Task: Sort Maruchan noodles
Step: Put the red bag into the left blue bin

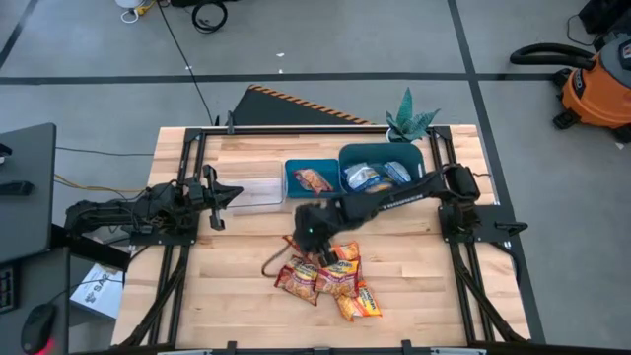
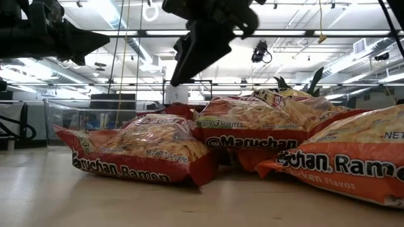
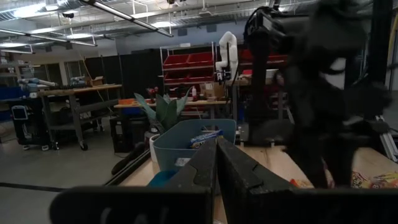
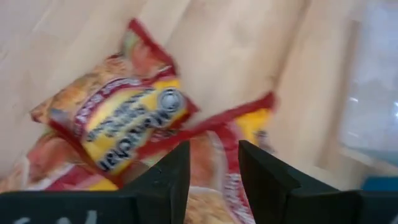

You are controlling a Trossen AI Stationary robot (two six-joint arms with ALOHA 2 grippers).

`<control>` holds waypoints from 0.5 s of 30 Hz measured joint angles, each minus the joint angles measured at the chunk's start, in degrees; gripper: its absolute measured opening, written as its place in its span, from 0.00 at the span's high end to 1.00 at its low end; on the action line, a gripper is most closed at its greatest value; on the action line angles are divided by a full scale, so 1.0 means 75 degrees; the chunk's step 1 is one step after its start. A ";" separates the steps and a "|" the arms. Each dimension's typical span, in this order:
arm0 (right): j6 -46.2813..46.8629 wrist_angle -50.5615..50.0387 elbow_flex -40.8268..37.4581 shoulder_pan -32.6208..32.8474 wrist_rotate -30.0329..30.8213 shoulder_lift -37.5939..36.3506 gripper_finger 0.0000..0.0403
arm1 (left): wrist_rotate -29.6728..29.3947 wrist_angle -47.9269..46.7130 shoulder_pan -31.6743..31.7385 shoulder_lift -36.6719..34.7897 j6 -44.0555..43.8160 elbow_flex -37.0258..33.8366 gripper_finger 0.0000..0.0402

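Overhead, right gripper (image 1: 308, 231), jaws parted, hovers over piled noodle packets (image 1: 330, 279) near blue bins (image 1: 380, 163); left jaws clenched.

From my seat, the right arm (image 1: 394, 202) covers the top of the noodle pile (image 1: 330, 278) in the high view, so I cannot count the packets beneath it. The low view cuts the nearest packet (image 2: 353, 161) off at the picture's right edge. The packets in the blue bins (image 1: 380, 170) are too small for me to read. In the left wrist view, the other arm (image 3: 329, 93) is a dark blur hiding the table behind it.
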 joint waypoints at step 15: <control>-0.0397 0.2033 -0.1291 0.0866 0.0454 0.0000 0.54 | -0.0001 -0.0001 0.0000 0.0000 0.0000 0.0000 0.95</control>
